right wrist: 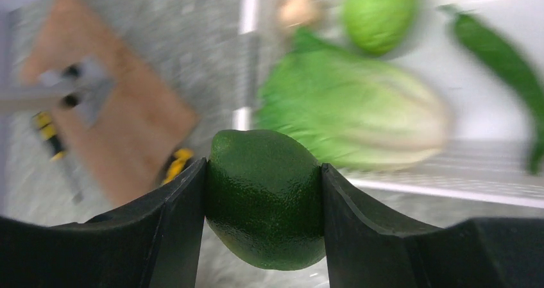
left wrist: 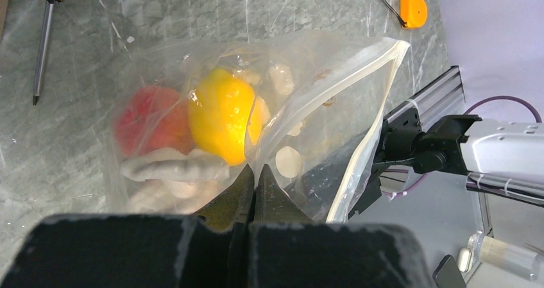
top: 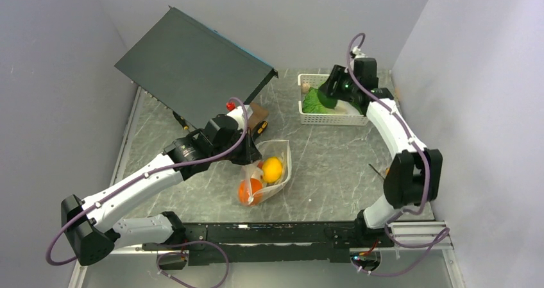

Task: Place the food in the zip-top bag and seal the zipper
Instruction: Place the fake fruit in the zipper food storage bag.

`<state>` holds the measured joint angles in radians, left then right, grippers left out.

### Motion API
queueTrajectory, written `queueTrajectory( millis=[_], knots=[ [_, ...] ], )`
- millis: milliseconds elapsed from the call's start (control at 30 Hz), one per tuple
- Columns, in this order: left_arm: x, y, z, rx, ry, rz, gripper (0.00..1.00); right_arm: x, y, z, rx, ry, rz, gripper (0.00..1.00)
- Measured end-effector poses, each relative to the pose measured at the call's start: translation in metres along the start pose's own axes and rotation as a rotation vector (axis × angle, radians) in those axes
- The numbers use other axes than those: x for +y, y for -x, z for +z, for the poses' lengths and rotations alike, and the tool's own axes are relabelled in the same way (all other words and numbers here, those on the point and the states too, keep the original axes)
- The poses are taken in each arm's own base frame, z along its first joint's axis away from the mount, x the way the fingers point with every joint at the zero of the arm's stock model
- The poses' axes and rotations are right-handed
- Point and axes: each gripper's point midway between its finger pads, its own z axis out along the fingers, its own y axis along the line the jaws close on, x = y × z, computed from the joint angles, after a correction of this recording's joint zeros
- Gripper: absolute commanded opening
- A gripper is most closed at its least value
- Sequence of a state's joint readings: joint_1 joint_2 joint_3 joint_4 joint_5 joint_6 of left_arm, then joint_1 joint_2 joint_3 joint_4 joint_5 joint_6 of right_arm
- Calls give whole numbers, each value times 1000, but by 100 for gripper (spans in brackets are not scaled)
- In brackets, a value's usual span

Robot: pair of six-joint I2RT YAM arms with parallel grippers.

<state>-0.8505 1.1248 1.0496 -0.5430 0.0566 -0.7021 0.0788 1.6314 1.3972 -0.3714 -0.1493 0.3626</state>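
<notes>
The clear dotted zip-top bag (top: 280, 170) lies mid-table with its mouth held open. It holds a yellow fruit (left wrist: 221, 115), a pink-orange peach (left wrist: 151, 120) and pale pieces. Its whitish zipper strip (left wrist: 369, 127) runs down the right side of the left wrist view. My left gripper (left wrist: 255, 172) is shut, pinching the bag's near mouth edge; it also shows in the top view (top: 251, 154). My right gripper (right wrist: 263, 166) is shut on a dark green bell pepper, lifted at the left end of the white basket (top: 333, 116).
The basket holds a green lettuce (right wrist: 353, 111), a light green round fruit (right wrist: 378, 13), a green pepper (right wrist: 507, 57) and a beige piece (right wrist: 298, 9). A dark tilted panel (top: 192, 63), a wooden board (top: 258, 113), a screwdriver (left wrist: 43, 38) and an orange tape measure (left wrist: 412, 11) lie around.
</notes>
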Motion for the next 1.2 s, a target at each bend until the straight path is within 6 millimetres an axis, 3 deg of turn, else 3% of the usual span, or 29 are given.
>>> queueTrajectory(
  millis=[133, 267, 633, 900, 1033, 1200],
  knots=[
    [0, 2, -2, -10, 1, -11, 0, 72, -28, -33, 6, 228, -14, 0],
    [1, 1, -4, -17, 5, -22, 0, 115, -63, -70, 45, 391, -37, 0],
    [5, -1, -7, -27, 12, -43, 0, 138, -120, -169, 26, 638, -119, 0],
    [6, -3, -7, -22, 19, -44, 0, 174, -125, -241, -90, 916, -194, 0],
    [7, -4, -7, -17, 24, -45, 0, 197, -127, -259, -109, 1030, -233, 0],
    [8, -5, -7, -14, 26, -47, 0, 227, -149, -260, -47, 1122, -298, 1]
  ],
)
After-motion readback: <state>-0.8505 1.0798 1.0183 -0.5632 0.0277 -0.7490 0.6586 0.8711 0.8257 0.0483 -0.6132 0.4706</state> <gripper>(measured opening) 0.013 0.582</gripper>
